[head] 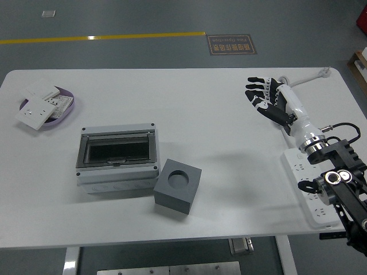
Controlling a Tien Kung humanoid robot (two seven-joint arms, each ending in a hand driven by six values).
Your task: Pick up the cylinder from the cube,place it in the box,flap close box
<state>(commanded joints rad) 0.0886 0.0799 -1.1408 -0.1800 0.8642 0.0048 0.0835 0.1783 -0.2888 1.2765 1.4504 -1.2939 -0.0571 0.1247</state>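
I see the right robot hand (268, 97) held over the far right of the bench (200, 91), fingers spread wide and holding nothing. No cylinder sits in the grey cube (178, 186), which touches the front right corner of the box (117, 159), well apart from the hand. The box's clear lid lies shut.

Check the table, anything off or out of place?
Nothing spilled or damaged. Two oddities: the grey cube sits skewed against the box's front corner, and its round socket looks empty, no cylinder visible. The right hand hovers open far right, holding nothing. Switch plates lie piled in the purple dish.
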